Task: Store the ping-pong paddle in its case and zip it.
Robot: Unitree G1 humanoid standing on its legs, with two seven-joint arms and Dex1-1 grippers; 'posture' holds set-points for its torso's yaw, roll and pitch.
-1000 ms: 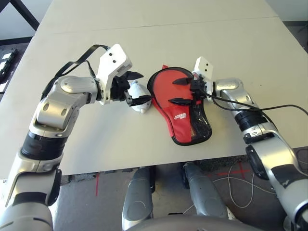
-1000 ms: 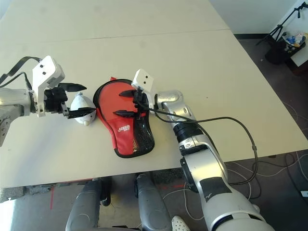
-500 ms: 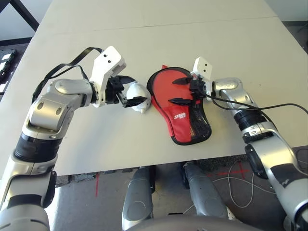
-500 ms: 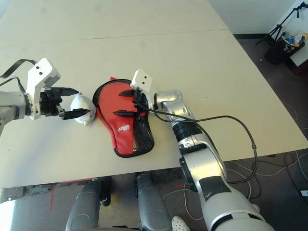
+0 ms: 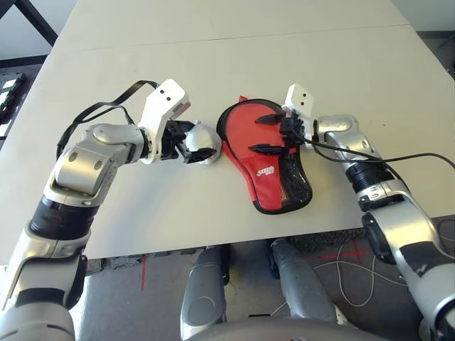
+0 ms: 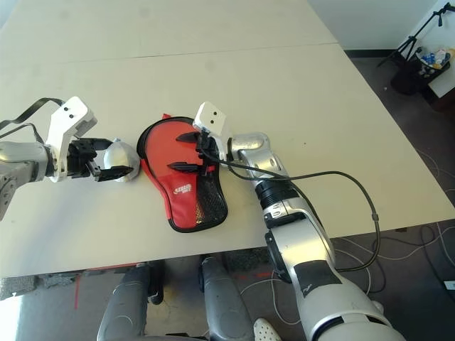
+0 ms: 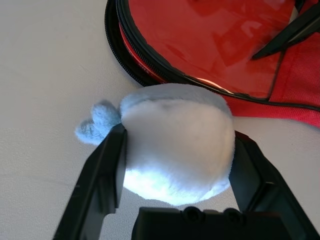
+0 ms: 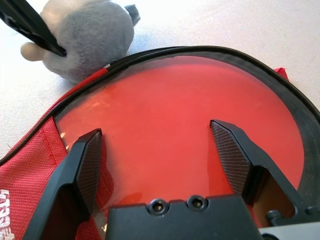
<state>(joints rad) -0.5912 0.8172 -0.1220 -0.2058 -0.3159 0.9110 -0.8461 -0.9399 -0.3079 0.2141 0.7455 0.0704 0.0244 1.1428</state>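
Observation:
The red case (image 5: 264, 193) lies flat near the table's front edge, with its black mesh pocket (image 5: 293, 179) and white logo (image 5: 266, 171) facing up. Inside its black zipper rim shows the paddle's (image 8: 170, 95) glossy round red face; the handle is hidden. My right gripper (image 5: 258, 135) hovers open just over that round face, one finger to each side. Left of the case's round end, my left gripper (image 5: 195, 145) is closing on the white fluffy ball (image 7: 177, 145), which rests on the table touching the case's rim.
The pale table (image 5: 234, 64) stretches wide behind and to both sides. Its front edge (image 5: 213, 245) runs just below the case. A black cable (image 5: 398, 160) trails off my right forearm.
My left gripper, open around the fluffy ball before, is now closing on it, and the left arm has shifted slightly. The right gripper and the case have not moved.

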